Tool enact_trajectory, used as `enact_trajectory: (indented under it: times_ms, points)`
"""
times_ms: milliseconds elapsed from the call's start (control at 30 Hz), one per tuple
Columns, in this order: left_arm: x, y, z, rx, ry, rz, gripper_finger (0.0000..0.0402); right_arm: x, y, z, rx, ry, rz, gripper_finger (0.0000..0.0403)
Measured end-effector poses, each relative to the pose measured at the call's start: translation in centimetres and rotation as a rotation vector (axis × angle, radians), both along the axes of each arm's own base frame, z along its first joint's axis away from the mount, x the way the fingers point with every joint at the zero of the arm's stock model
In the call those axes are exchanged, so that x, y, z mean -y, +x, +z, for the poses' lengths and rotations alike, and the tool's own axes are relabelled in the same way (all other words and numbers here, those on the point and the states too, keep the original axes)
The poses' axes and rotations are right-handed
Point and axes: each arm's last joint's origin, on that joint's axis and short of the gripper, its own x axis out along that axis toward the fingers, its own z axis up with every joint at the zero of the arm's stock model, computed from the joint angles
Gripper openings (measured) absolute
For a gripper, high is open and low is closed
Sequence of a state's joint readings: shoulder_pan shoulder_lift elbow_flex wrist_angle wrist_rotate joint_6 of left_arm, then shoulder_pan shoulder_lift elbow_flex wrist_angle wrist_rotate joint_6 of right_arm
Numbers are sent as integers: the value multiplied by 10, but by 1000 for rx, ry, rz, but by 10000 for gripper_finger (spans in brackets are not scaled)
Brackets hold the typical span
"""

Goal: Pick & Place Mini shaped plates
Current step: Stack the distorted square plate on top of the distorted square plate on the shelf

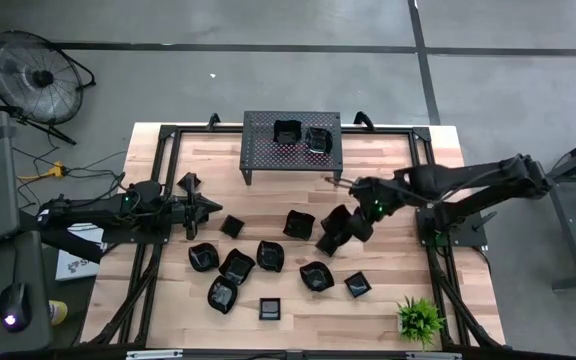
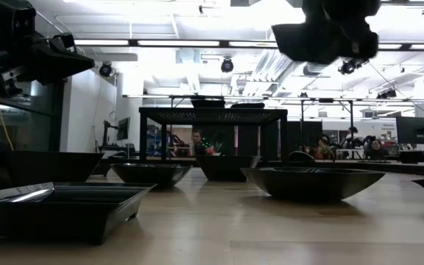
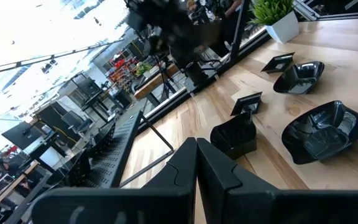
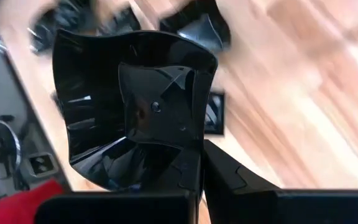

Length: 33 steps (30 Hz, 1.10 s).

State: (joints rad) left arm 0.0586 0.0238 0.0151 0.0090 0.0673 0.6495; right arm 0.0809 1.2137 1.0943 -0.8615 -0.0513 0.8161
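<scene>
The right gripper is pinched shut on the rim of one wavy black plate, and it holds that plate up in the air. In the high view the held plate hangs a bit right of the middle of the frame, over the wooden table, with the other little plates spread out below and to its left. Two more plates already sit on the black stand with holes at the top middle of the frame, so that looks like the place this one should go. The grip is only on a thin edge, and the plate is shiny and smooth, so it could slip or swing if the arm moves fast. If it drops, it could land on the plates under it and knock them around. It could also bump the edge of the stand if it comes in too low, or push the two plates already up there. The left gripper is shut tight with nothing in it, and it waits at the left middle of the high view, close to some plates, so it could nudge them if it moves.
</scene>
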Motion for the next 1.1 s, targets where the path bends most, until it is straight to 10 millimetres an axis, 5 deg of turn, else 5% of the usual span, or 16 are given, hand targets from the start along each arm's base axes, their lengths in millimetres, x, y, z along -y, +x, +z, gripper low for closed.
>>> enact_trajectory:
  times_ms: [433,1100]
  points:
    - [0,0,0,0,0,0,3,45,19,55,142,-123,-136,2]
    - [0,0,0,1,0,0,3,159,118,87,204,-191,-366,2]
